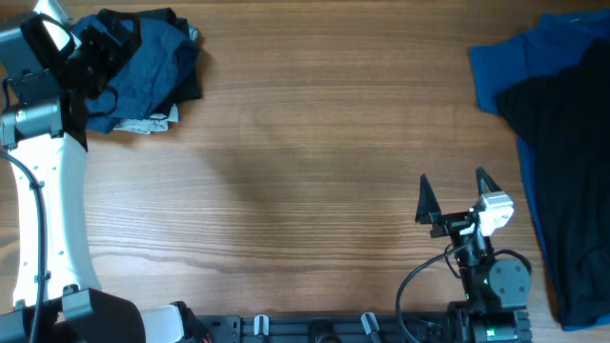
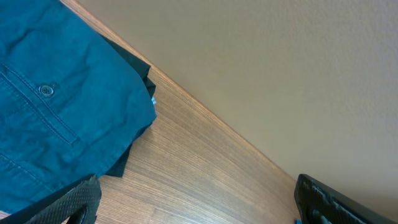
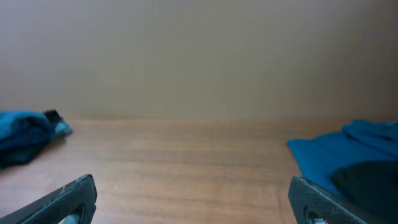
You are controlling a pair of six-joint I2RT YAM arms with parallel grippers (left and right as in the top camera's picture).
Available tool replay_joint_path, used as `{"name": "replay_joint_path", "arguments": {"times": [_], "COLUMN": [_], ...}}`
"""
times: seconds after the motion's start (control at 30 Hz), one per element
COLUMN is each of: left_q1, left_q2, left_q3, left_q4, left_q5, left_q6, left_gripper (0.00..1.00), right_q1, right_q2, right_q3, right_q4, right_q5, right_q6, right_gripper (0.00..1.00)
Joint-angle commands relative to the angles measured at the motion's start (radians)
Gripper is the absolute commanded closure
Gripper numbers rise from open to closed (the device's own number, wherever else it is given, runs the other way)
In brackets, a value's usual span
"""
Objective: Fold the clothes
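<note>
Your left arm (image 1: 62, 200) fills the left edge of the overhead frame as a long white link with a thin black cable (image 1: 39, 229) running along it, a rounded grey joint (image 1: 33, 114) above it, and black housings at the upper left. In its wrist view, your left hand (image 2: 199, 202) has black fingers (image 2: 71, 204) with a fine knurled texture, seen at the lower corners. Your right arm (image 1: 496, 281), at the lower right of the overhead frame, is black. A small white block (image 1: 496, 211) sits behind the right hand (image 1: 456, 191), whose two black fingers taper to points. A black wire (image 1: 412, 276) loops beside it, and a small green light (image 1: 484, 283) glows on the joint.
</note>
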Motion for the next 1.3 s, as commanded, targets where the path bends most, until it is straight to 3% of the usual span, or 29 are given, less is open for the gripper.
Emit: {"name": "replay_joint_path", "arguments": {"times": [0.0,0.93,1.1,1.27], "left_q1": [0.001,-0.006,-0.034,-0.13], "left_q2": [0.006,0.002,-0.143,-0.393], "left_q3": [0.0,-0.006,-0.073,-0.251], "left_q4": [0.003,-0.008,-0.043,-0.042], "left_q5": [0.005,0.005,0.002,0.002], "left_q6": [0.015,0.015,0.015,0.015], "left_gripper": [0.0,0.0,0.0,0.0], "right_q1": [-0.005,-0.005,-0.005,-0.005], "right_q2": [-0.009,-0.003,-0.003,-0.003], "right_q3": [-0.001,-0.001,-0.001,-0.001], "right_q4": [-0.037,-0.037,-0.037,-0.037], "right_q5": [-0.005,-0.005,-0.005,-0.005], "right_q6": [-0.025,-0.025,-0.025,-0.025], "right_gripper": [0.0,0.0,0.0,0.0]}}
